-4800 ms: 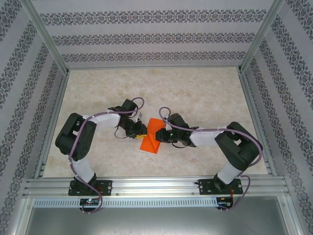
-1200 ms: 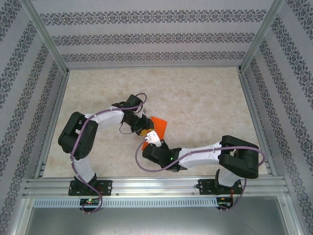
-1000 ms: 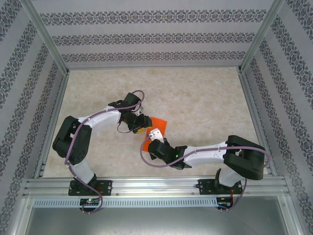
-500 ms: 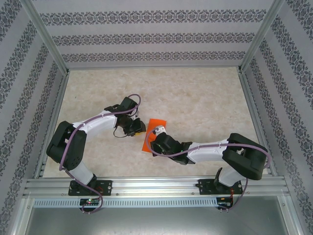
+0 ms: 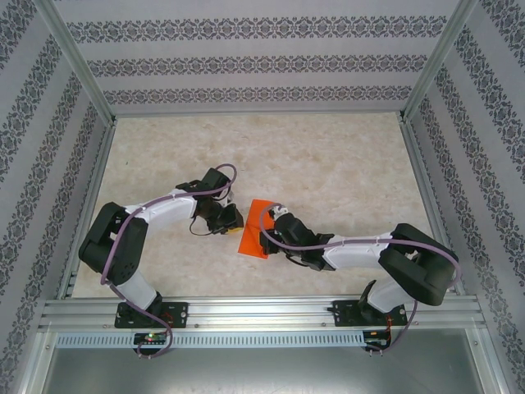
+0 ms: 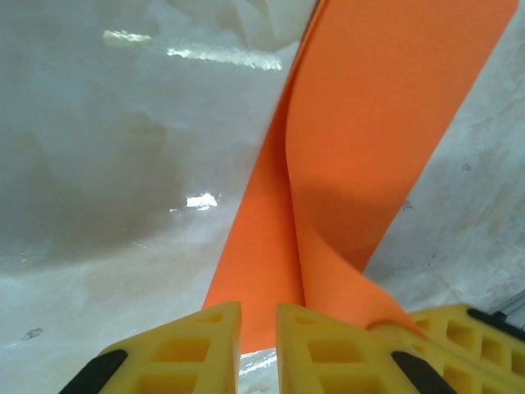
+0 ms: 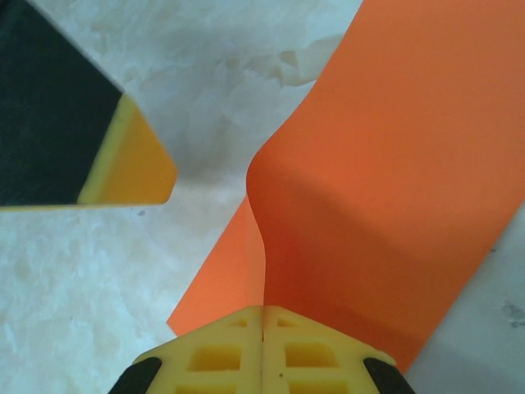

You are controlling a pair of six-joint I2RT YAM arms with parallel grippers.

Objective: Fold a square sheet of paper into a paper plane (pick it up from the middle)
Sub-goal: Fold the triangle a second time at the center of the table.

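White-black arms [image 5: 164, 209], yellow claws [image 6: 258, 345]

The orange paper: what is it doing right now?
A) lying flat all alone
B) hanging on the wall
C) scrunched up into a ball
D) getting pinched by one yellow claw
D: the orange paper rises in a curl straight into the right gripper, but none of it sits between the left gripper fingers.

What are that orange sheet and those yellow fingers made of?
Sheet: looks like thin matte paper; it curls softly and holds a crease. Fingers: probably moulded plastic, matte, with a honeycomb of open cells. Table: glossy marble-look surface, showing glare.
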